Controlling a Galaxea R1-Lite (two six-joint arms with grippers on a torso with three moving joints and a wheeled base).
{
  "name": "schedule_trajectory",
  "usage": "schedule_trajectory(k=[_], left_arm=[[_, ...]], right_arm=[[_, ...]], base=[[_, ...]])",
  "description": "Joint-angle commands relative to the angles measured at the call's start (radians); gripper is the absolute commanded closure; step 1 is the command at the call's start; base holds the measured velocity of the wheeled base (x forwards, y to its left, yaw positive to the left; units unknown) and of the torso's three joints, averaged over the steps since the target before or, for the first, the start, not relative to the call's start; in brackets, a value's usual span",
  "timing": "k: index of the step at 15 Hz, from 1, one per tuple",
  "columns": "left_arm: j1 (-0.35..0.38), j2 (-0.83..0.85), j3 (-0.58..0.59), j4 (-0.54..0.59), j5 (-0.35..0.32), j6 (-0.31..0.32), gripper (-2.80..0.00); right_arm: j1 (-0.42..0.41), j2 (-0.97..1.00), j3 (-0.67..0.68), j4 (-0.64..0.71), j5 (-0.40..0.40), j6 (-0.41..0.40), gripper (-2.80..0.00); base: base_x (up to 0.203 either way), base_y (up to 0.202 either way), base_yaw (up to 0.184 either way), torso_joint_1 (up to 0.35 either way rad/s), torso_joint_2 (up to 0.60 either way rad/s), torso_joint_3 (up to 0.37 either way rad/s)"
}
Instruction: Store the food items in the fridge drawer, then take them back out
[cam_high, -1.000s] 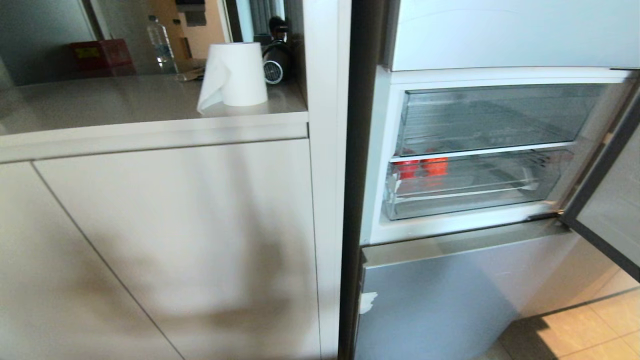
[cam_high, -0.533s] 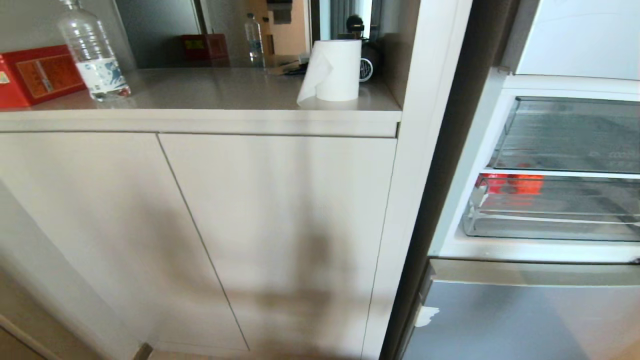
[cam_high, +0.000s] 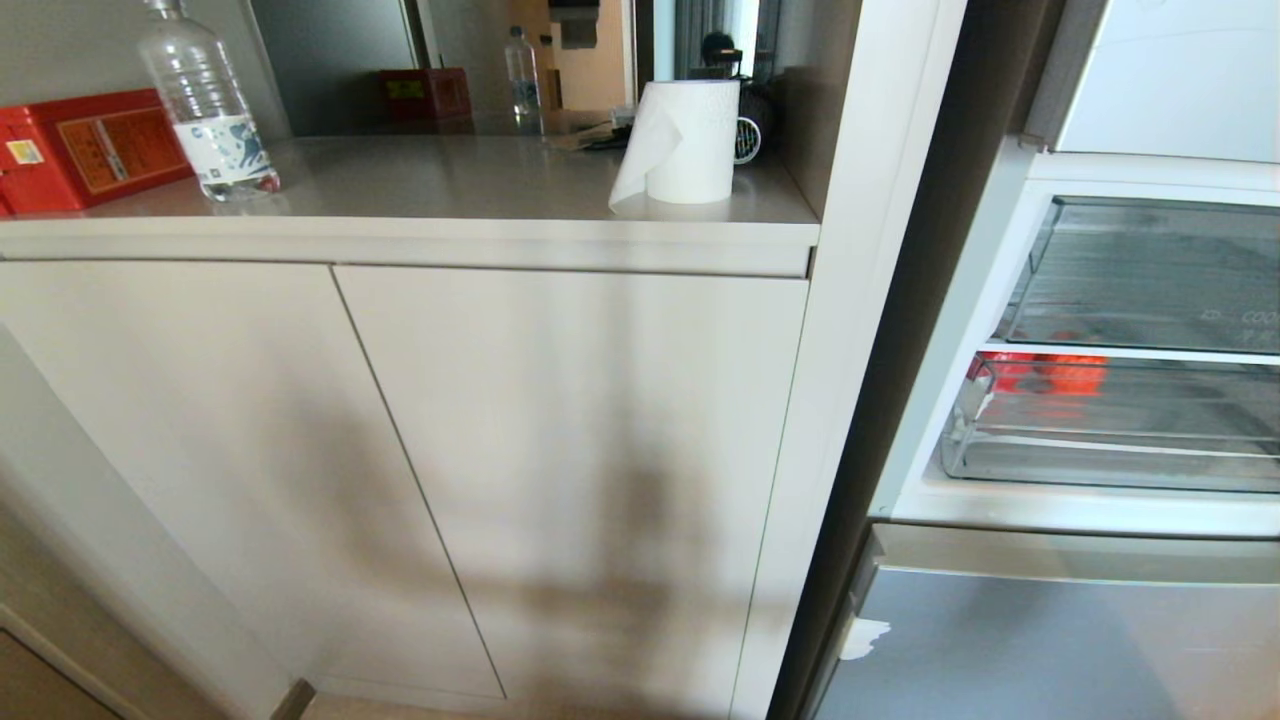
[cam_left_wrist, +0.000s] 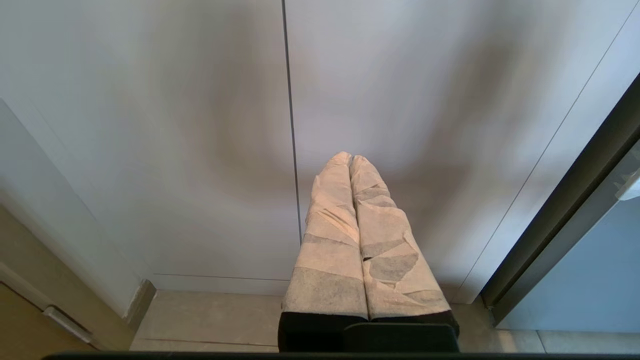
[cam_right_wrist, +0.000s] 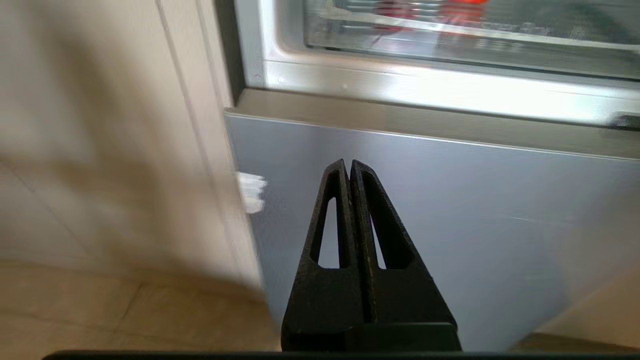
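Note:
The fridge stands open at the right of the head view. Its lower clear fridge drawer (cam_high: 1100, 445) has a stepped front lip and is pushed in. Blurred red-orange food items (cam_high: 1040, 374) show through the plastic at the drawer's left end; the right wrist view also catches the food items (cam_right_wrist: 462, 3). My right gripper (cam_right_wrist: 348, 163) is shut and empty, low before the grey lower fridge door (cam_right_wrist: 475, 225), beneath the drawer. The left gripper (cam_left_wrist: 350, 159), its fingers wrapped in tape, is shut and empty facing a cabinet door. Neither arm appears in the head view.
An upper clear drawer (cam_high: 1150, 270) sits above the fridge drawer. Left of the fridge are beige cabinet doors (cam_high: 560, 450) under a counter (cam_high: 450, 200). On the counter stand a paper towel roll (cam_high: 690, 140), a water bottle (cam_high: 210, 110) and a red box (cam_high: 90, 150).
The whole head picture has slid to the right, so the camera has turned toward the cabinet. The bottle and red box have come into view. Drawer and food items lie as before.

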Motion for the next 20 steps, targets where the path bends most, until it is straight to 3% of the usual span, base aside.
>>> schedule_trajectory(k=[1,5,10,11,14,20], left_arm=[[-0.002,0.001,0.0,0.0,0.0,0.0,0.0],[-0.002,0.001,0.0,0.0,0.0,0.0,0.0],[-0.001,0.001,0.0,0.0,0.0,0.0,0.0],[-0.002,0.001,0.0,0.0,0.0,0.0,0.0],[-0.001,0.001,0.0,0.0,0.0,0.0,0.0],[-0.001,0.001,0.0,0.0,0.0,0.0,0.0]], right_arm=[[0.001,0.233,-0.056,-0.02,0.013,0.041,0.0],[0.007,0.732,-0.142,-0.263,0.074,0.174,0.0],[0.027,1.268,-0.155,-0.75,0.114,0.193,0.0],[0.033,1.342,-0.148,-0.874,0.118,0.184,-2.8],[0.054,1.426,-0.144,-1.094,0.12,0.118,-2.8],[0.055,1.449,-0.184,-1.172,0.082,0.084,-2.8]], base=[[0.0,0.0,0.0,0.0,0.0,0.0],[0.0,0.0,0.0,0.0,0.0,0.0],[0.0,0.0,0.0,0.0,0.0,0.0],[0.0,0.0,0.0,0.0,0.0,0.0],[0.0,0.0,0.0,0.0,0.0,0.0],[0.0,0.0,0.0,0.0,0.0,0.0]])
